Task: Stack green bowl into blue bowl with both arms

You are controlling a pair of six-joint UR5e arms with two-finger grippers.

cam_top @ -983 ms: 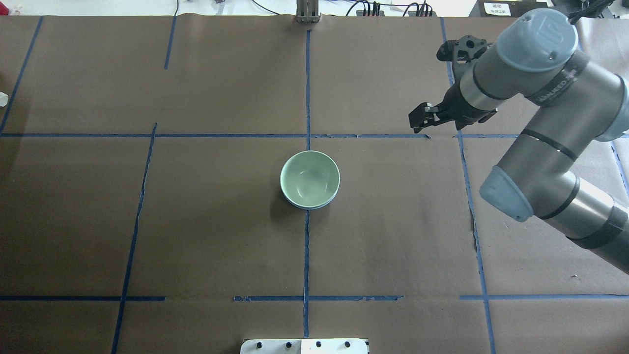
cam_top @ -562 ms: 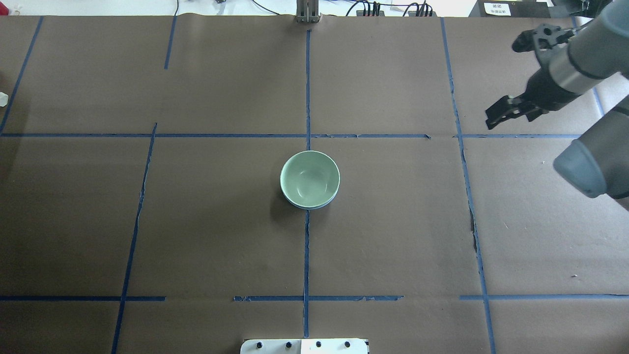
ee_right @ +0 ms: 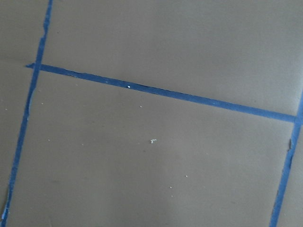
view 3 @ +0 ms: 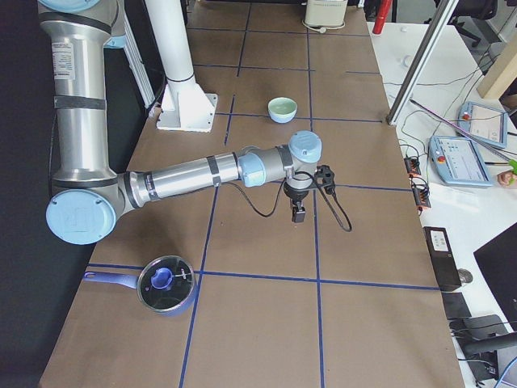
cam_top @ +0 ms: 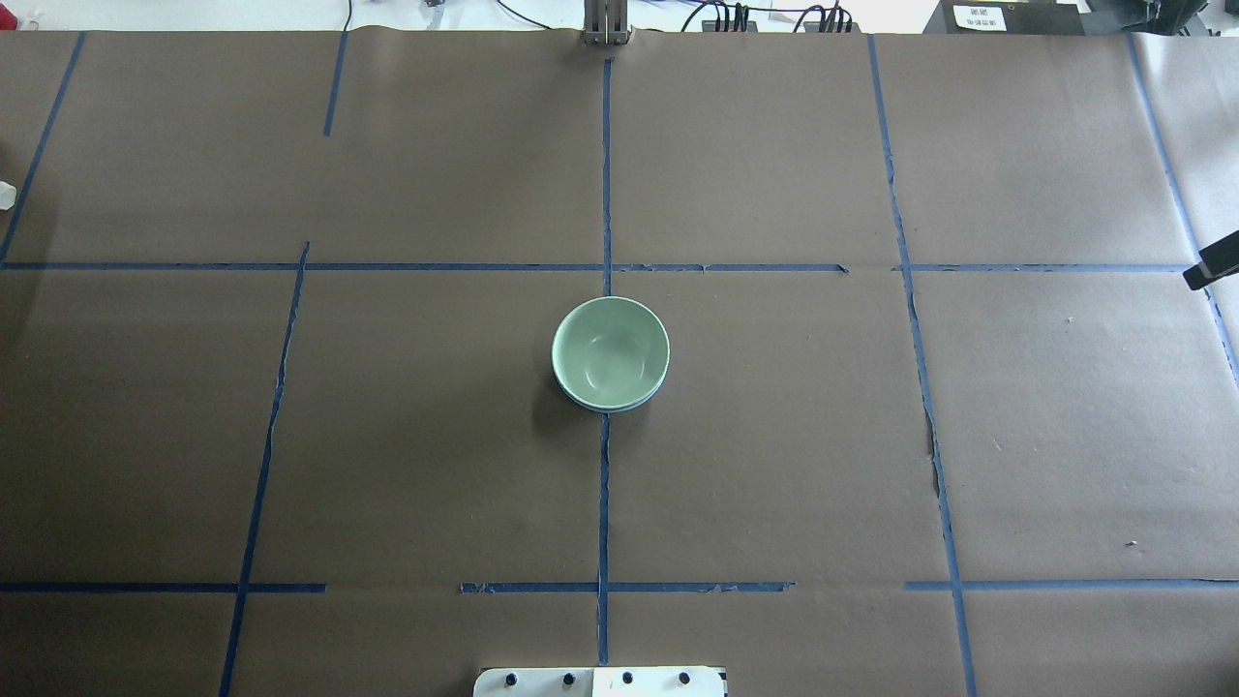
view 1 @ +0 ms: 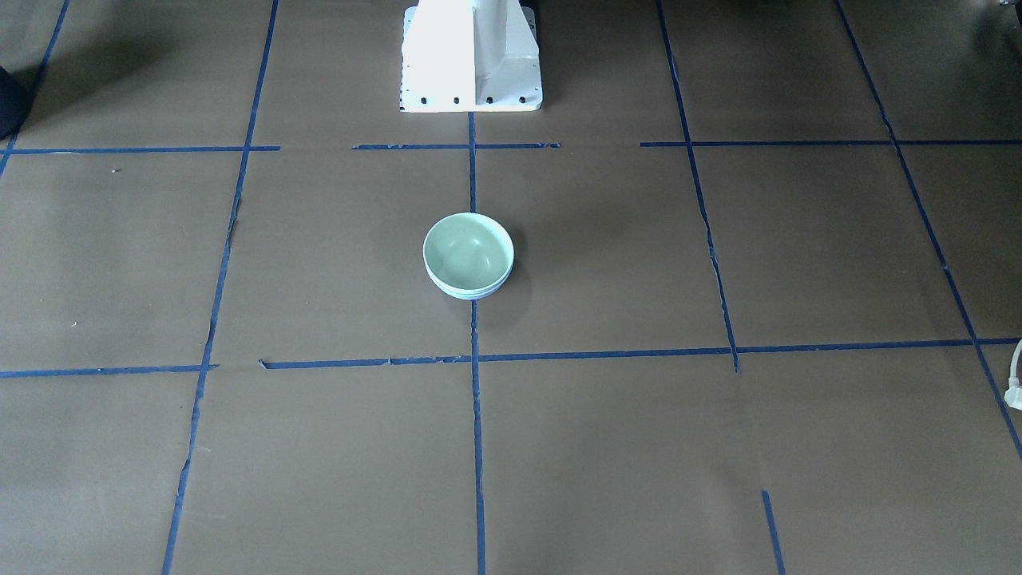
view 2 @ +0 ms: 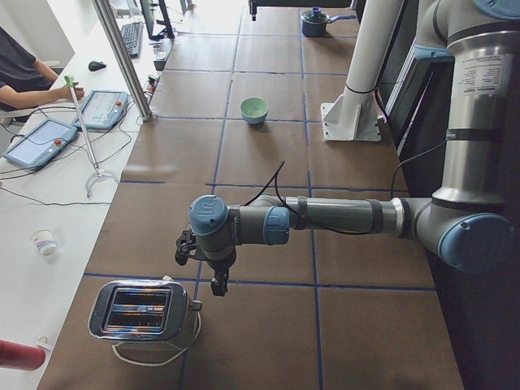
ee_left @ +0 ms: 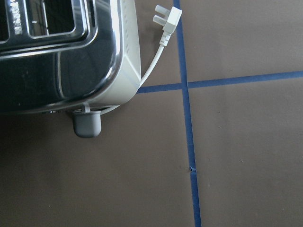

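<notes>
The green bowl [cam_top: 610, 350] sits nested inside the blue bowl [cam_top: 619, 407] at the table's centre; only a thin blue rim shows beneath it. The stack also shows in the front-facing view, green bowl [view 1: 468, 254] in blue bowl [view 1: 473, 295]. Nothing touches it. My right gripper [view 3: 298, 214] hangs over bare table far to the right of the bowls; only a black tip [cam_top: 1215, 263] shows in the overhead view. My left gripper [view 2: 218, 284] hangs far to the left, beside a toaster. I cannot tell whether either gripper is open or shut.
A chrome toaster [view 2: 138, 313] with a white plug [ee_left: 168, 21] stands at the table's left end. A blue pot [view 3: 166, 284] with a glass lid stands at the right end. The white pedestal base [view 1: 471, 56] is on my side of the bowls.
My right arm has swung away to the right and left the overhead view, save a black tip at the edge. The stacked bowls have not moved.
</notes>
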